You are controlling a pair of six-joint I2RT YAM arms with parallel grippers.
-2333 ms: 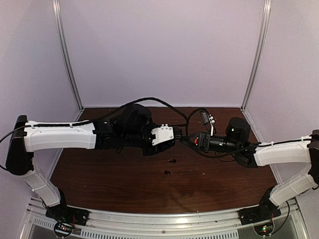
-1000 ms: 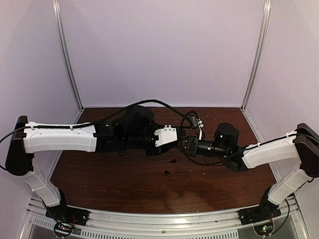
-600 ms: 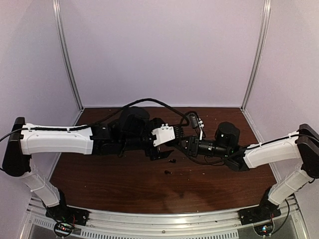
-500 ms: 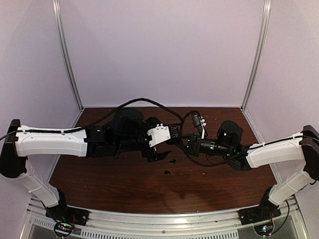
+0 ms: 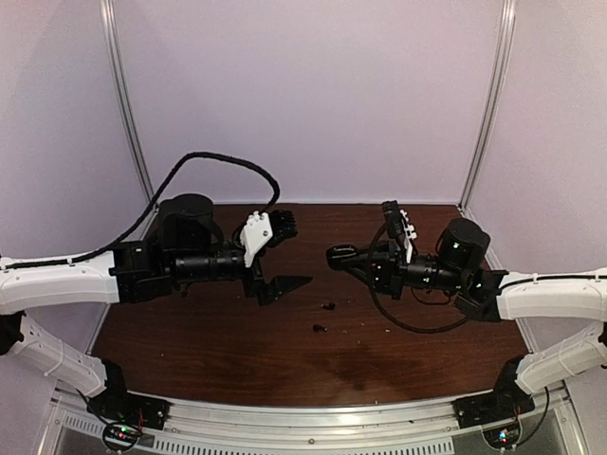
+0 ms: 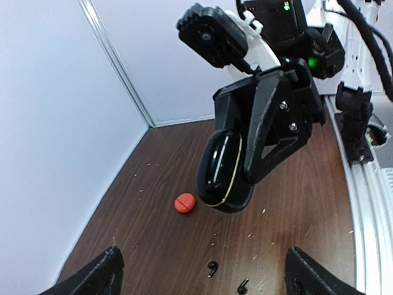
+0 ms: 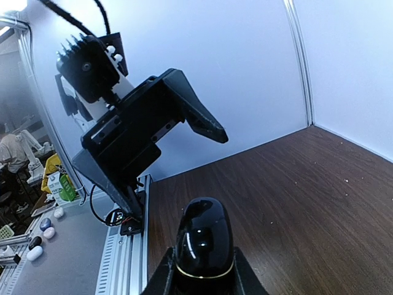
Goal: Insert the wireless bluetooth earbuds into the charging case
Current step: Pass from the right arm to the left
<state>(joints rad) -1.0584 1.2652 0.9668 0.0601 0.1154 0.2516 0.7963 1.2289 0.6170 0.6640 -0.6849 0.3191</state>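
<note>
Honestly, the black earbuds [image 5: 329, 306] lie loose on the surface [image 5: 190, 332]: tiny, light, probably slippery, so pinch across the body. Left end effector [image 5: 289, 253] hangs released; right end effector [image 5: 338, 254] grasps the charging case [image 6: 221, 172].

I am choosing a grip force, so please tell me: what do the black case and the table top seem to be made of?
Black case: probably hard plastic, glossy; sharp light reflections show on its rounded shell.
Table top: dark wood or wood-look laminate, fairly matte; brown grain streaks show, but which one I cannot tell.
</note>
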